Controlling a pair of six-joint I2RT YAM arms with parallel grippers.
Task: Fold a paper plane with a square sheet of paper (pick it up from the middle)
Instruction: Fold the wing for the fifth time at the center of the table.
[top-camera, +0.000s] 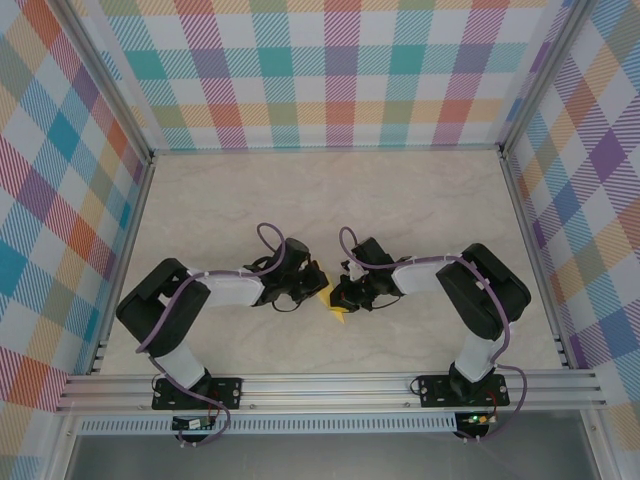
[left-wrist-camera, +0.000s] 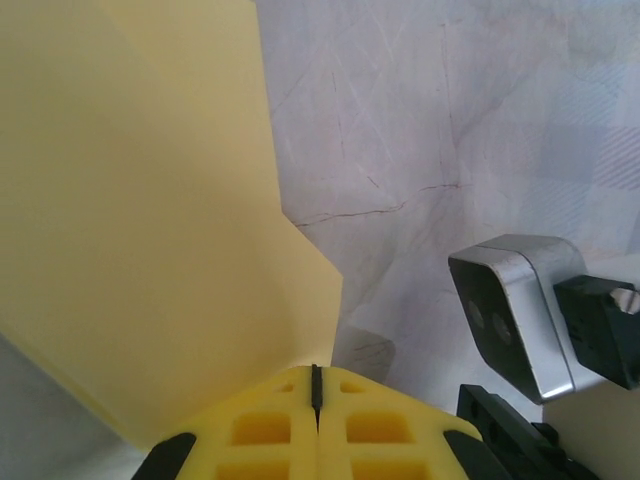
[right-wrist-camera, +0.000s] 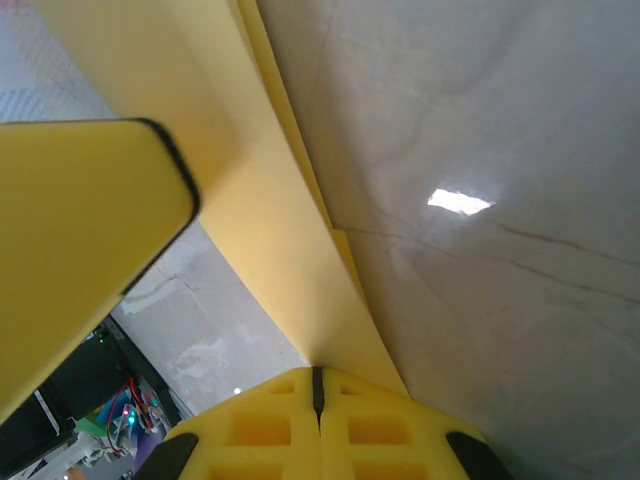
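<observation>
Top external view: we see the yellow sheet of paper (top-camera: 337, 306) as a small sliver at the middle of the table, between the two wrists. The left gripper (top-camera: 316, 287) and the right gripper (top-camera: 341, 293) meet over it, nearly touching, and they cover most of the paper.

From the left wrist, the sheet (left-wrist-camera: 150, 220) rises out of the seam between the yellow pads (left-wrist-camera: 260, 430), which are pressed together on it. From the right wrist, the sheet (right-wrist-camera: 270, 230) runs down into the closed seam of that gripper's pads (right-wrist-camera: 380, 430), so it is pinched there as well. Along its right edge we make out a second layer lying just beneath the first.

The table top (top-camera: 420, 200) is pale with faint marble veining. Plaid walls (top-camera: 320, 70) in many colours stand on three sides, and aluminium rails (top-camera: 330, 385) cross the near edge.

A blurred yellow block (right-wrist-camera: 85, 220) with a dark rim crosses the right wrist view, and we cannot tell what it belongs to. The left wrist view catches a silver camera housing (left-wrist-camera: 515, 315) at the right. The paper's outline is cut off in both wrist views.
</observation>
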